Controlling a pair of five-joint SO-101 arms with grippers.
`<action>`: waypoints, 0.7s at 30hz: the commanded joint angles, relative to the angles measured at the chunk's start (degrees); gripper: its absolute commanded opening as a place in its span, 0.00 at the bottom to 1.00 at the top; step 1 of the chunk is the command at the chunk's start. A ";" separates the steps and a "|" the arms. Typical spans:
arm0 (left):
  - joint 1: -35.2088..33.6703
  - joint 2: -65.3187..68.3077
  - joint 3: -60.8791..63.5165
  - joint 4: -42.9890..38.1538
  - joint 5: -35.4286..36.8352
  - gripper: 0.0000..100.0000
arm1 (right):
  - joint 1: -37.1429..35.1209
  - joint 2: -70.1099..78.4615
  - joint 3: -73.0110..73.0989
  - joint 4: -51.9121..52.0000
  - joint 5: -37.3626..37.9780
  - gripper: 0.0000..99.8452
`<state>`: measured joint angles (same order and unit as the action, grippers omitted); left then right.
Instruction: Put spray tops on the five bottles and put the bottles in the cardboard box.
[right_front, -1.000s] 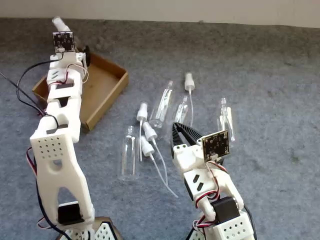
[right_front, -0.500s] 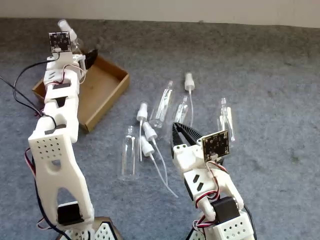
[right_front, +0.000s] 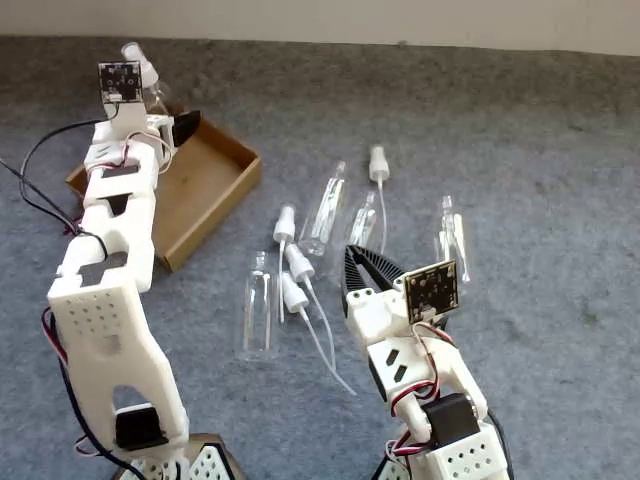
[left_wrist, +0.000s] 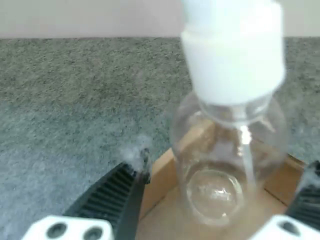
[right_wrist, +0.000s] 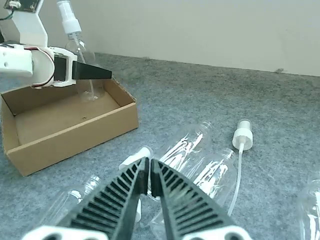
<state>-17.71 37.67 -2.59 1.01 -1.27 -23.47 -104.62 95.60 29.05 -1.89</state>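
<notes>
- Left gripper (left_wrist: 225, 170), fingers spread, is flanking the capped bottle (left_wrist: 227, 135), which seems to be standing in the cardboard box (right_front: 205, 180).
- Right gripper (right_wrist: 150, 175), fingers pressed together, is hovering; next is capping a bare bottle (right_front: 257, 305).

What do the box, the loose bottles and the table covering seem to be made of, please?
The box looks like brown cardboard, matte, with raw cut edges. The bottles are clear and glossy with glints, probably plastic, though glass cannot be excluded. The table covering looks like grey felt or carpet, fuzzy and matte.
</notes>
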 joint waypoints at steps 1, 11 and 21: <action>-0.57 -7.69 3.03 0.70 -0.35 0.41 | 0.84 -0.66 8.40 0.22 -0.09 0.01; -2.86 -17.10 10.86 0.70 -0.35 0.41 | 0.84 -0.66 8.40 1.63 -0.09 0.01; -2.95 -36.97 31.69 0.79 -0.88 0.40 | 1.54 -0.66 8.40 1.80 -0.09 0.01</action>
<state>-20.44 11.30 23.08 1.10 -1.27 -23.47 -104.62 95.60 30.73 -1.89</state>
